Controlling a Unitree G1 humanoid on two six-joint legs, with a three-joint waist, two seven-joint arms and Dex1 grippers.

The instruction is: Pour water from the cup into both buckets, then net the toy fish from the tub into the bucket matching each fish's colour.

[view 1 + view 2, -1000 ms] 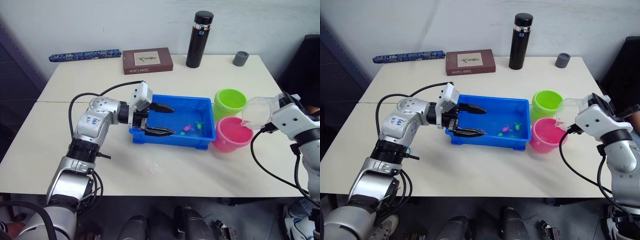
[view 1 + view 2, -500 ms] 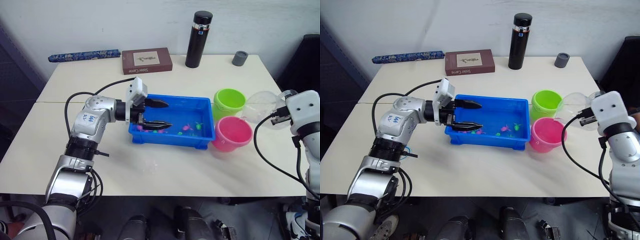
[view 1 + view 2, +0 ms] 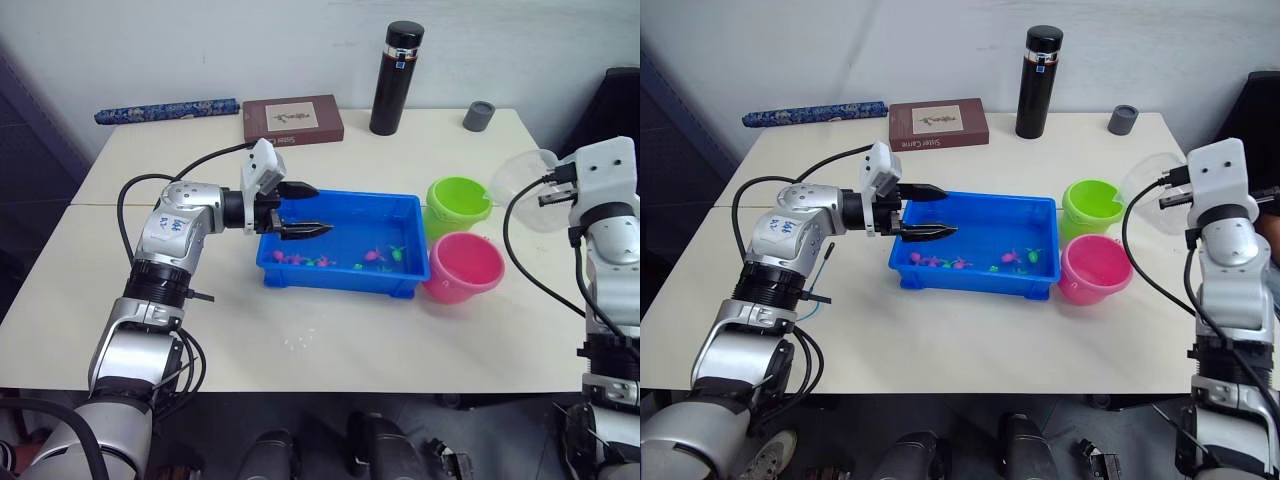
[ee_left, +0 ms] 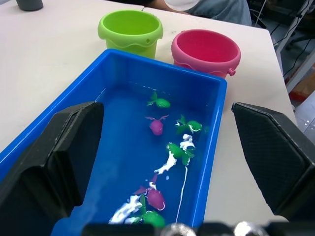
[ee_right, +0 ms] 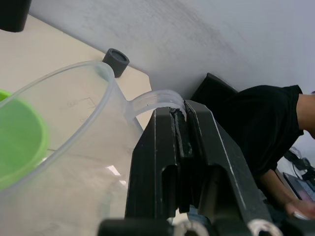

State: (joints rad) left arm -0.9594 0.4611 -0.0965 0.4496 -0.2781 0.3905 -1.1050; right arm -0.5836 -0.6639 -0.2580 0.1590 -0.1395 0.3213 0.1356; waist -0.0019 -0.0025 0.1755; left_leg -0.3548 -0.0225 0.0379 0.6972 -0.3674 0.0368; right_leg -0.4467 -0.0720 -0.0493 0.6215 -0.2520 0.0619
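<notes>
A: What has moved since a second ago?

B: The right gripper (image 5: 179,147) has carried the clear measuring cup (image 3: 525,190) up and away from the pink bucket (image 3: 463,266); it was tipped over that bucket's rim, and now it hangs tilted in the air beside the lime green bucket (image 3: 458,203). The left gripper (image 3: 297,209) has drawn back over the left end of the blue tub (image 3: 345,283).

A: The claws?

B: The right one is clamped on the cup's handle. The left one is spread wide, holding nothing.

A: And the fish?

B: Pink and green toy fish (image 4: 156,126) lie in the tub's shallow water. The two buckets stand close together, just right of the tub, on the table (image 3: 200,320).
</notes>
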